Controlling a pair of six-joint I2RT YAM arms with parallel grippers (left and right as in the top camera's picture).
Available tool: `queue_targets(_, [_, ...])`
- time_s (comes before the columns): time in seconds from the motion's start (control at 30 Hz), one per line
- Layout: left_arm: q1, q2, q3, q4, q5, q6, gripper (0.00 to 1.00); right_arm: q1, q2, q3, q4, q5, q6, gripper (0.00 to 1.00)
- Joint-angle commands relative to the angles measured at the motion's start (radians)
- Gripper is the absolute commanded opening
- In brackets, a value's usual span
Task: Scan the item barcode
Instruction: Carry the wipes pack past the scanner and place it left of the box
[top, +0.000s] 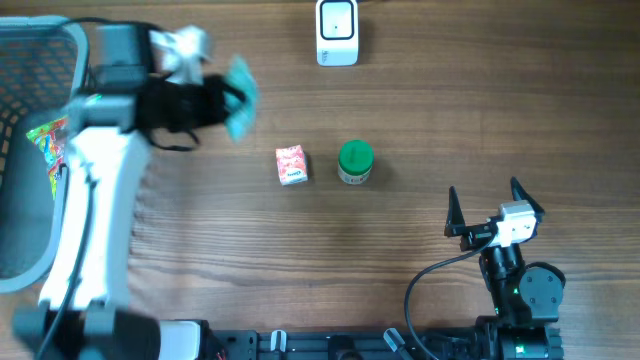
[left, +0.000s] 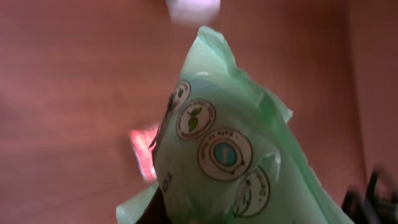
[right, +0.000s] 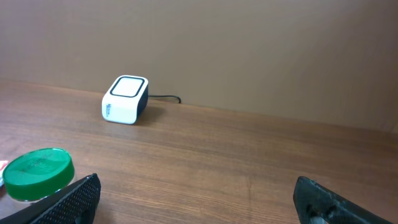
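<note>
Holding status: the left gripper (top: 215, 100) is closed narrow on the green packet (top: 240, 95) and carries it above the table (top: 450, 110), left of centre.
Basket (top: 40, 30): sits at the far left edge. A colourful wrapper (top: 45, 140) lies inside it. It is probably the place for finished or waiting goods.
Green packet, wrist view (left: 236, 155): fills most of the left wrist picture, with round printed seals facing the camera. No barcode is visible on this face. Gripping it at one end appears to leave the broad faces free to show to a reader.
Pink box (top: 291, 165): lies on the table near centre, apart from both grippers.
Green-lidded jar (top: 355, 162): stands upright just beside the pink box, on its right.
Scanner (top: 337, 32): stands at the far edge of the table, its window facing up. The packet is well to its left and not yet over it.
Step in hand (judgement): carry the packet down to the table beside the pink box and release it there.
Right gripper (top: 490, 205): fingers spread wide, holding nothing, parked near the front right, clear of the path.
</note>
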Motion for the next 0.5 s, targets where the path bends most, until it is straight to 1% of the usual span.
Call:
queue_targets(0.0, [-0.13,0.142,0.002,-0.081,-0.091,0.131,0.04,0.003,-0.003,-0.001,0.003,0.014,-0.006,1.0])
queue_targets(0.03, [-0.148,0.178,0.002,-0.094,-0.151,0.109,0.04,0.003,-0.003,-0.001,0.003,0.014,-0.006,1.0])
queue_targets(0.1, [-0.185,0.258,0.002,-0.117,-0.302,0.008,0.04,0.003,-0.003,-0.001,0.003,0.014,-0.006,1.0])
queue_targets(0.2, [-0.214,0.332,-0.007,-0.122,-0.447,-0.154,0.04,0.003,-0.003,-0.001,0.003,0.014,-0.005,1.0])
queue_targets(0.3, [-0.23,0.391,-0.035,-0.113,-0.612,-0.343,0.04,0.003,-0.003,-0.001,0.003,0.014,-0.006,1.0])
queue_targets(0.37, [-0.23,0.407,-0.06,-0.096,-0.65,-0.409,0.04,0.003,-0.003,-0.001,0.003,0.014,-0.005,1.0])
queue_targets(0.43, [-0.23,0.408,-0.087,-0.066,-0.649,-0.436,0.05,0.003,-0.003,-0.001,0.003,0.014,-0.006,1.0])
queue_targets(0.47, [-0.23,0.408,-0.095,-0.055,-0.649,-0.448,0.17,0.003,-0.003,-0.001,0.003,0.013,-0.005,1.0])
